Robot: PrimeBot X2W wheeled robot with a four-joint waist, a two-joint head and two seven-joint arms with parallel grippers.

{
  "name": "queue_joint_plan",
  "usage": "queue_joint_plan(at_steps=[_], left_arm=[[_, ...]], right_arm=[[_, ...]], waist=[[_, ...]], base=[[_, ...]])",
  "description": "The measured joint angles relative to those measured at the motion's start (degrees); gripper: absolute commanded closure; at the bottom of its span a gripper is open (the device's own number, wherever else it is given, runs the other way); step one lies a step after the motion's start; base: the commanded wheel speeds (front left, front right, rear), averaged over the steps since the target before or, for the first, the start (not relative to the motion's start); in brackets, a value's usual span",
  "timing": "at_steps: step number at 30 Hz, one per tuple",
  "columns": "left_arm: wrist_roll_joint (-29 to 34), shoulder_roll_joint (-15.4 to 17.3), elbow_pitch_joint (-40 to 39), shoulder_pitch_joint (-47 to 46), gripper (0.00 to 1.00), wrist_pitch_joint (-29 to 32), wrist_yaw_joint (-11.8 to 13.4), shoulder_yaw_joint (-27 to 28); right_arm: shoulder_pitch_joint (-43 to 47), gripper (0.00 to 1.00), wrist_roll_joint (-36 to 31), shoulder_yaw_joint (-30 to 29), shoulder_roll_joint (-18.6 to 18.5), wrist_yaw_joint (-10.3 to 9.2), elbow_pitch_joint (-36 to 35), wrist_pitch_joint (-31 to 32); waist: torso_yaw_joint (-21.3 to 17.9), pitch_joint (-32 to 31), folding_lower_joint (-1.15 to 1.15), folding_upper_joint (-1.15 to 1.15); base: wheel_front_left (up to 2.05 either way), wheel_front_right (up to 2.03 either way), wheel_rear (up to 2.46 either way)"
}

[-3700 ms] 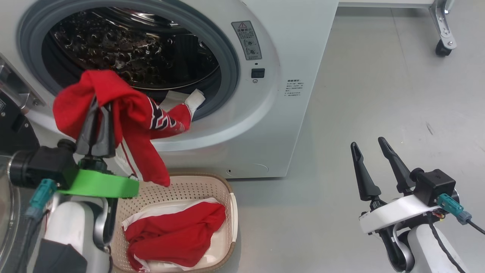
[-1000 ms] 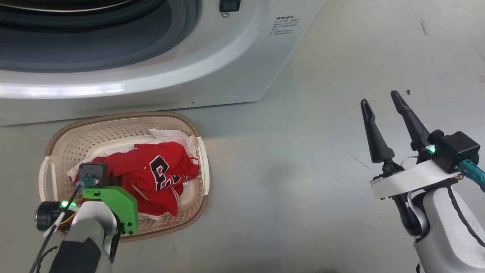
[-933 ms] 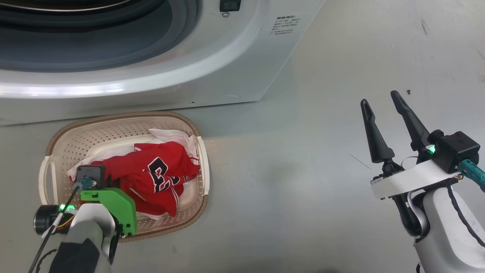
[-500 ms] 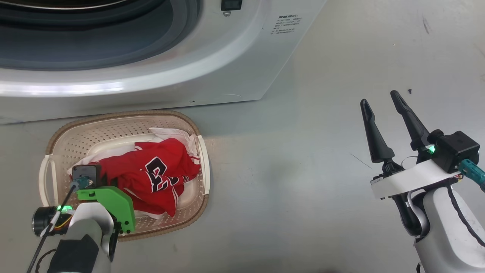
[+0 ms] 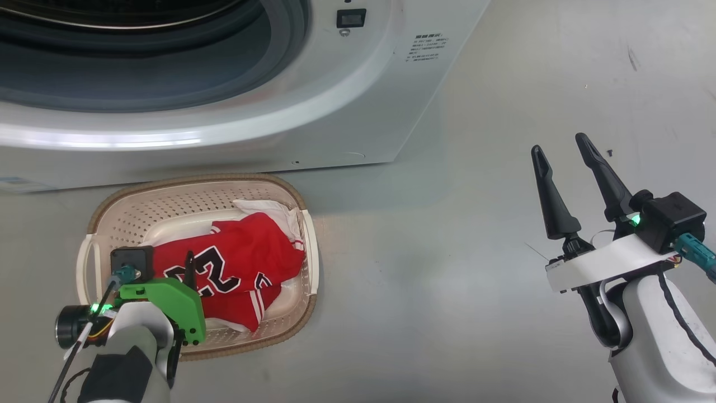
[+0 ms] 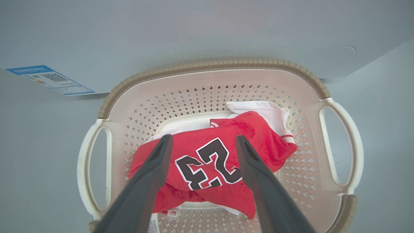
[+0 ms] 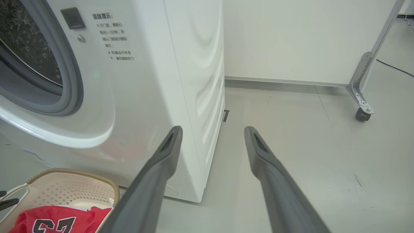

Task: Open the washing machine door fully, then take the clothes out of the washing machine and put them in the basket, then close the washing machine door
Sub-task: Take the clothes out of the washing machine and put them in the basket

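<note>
The cream basket (image 5: pixel 305 193) (image 6: pixel 213 64) stands on the floor against the front of the white washing machine (image 5: pixel 347 112) (image 7: pixel 155 81). In it lie the clothes: a red jersey numbered 23 (image 5: pixel 235 263) (image 6: pixel 210 158) on top of a white piece (image 5: pixel 268 210) (image 6: pixel 265 110). My left gripper (image 6: pixel 203 142) hangs open just above the jersey, one finger (image 5: pixel 189 268) on each side of the number, holding nothing. My right gripper (image 5: pixel 564 146) (image 7: pixel 213 129) stands open and empty over the bare floor to the right. The drum opening (image 5: pixel 140 61) is dark. The washing machine door is out of view.
A blue sticker (image 6: pixel 48 79) sits low on the machine's front, left of the basket. A metal frame leg with a caster (image 7: pixel 364 110) stands at the far right near the back wall. Grey floor (image 5: pixel 447 280) lies between the basket and my right arm.
My left gripper has gone from shut on the jersey to open, and the jersey has dropped and spread flatter in the basket. The camera shifted a lot. The right arm has moved down a little.
</note>
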Motion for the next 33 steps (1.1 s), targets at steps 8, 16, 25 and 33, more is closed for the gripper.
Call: queue_joint_plan(at_steps=[8,16,25,33], left_arm=[[-0.5,-0.5,-1.7,-0.9,0.00,-5.5,-1.6,-0.1],[-0.5,-0.7,-5.6,-1.0,0.00,-6.5,-3.0,-0.6],[-0.4,-0.9,-16.5,-0.7,0.00,-6.7,-3.7,-0.9],[0.4,-1.0,-26.3,4.4,0.00,-6.7,-4.0,-1.1]], right_arm=[[0.1,0.00,0.0,-0.5,0.5,0.00,0.7,0.0],[1.0,0.00,0.0,-0.7,1.7,0.00,1.5,0.0],[3.3,0.00,0.0,-2.2,2.1,0.00,2.5,0.0],[5.7,0.00,-0.1,-3.6,2.1,0.00,2.9,0.0]], waist=[[1.6,-3.4,0.00,0.00],[3.4,-7.2,0.00,0.00],[5.1,-11.7,0.00,0.00],[6.3,-15.5,0.00,0.00]], base=[[0.00,0.00,0.00],[0.00,0.00,0.00],[0.00,0.00,0.00],[0.00,0.00,0.00]])
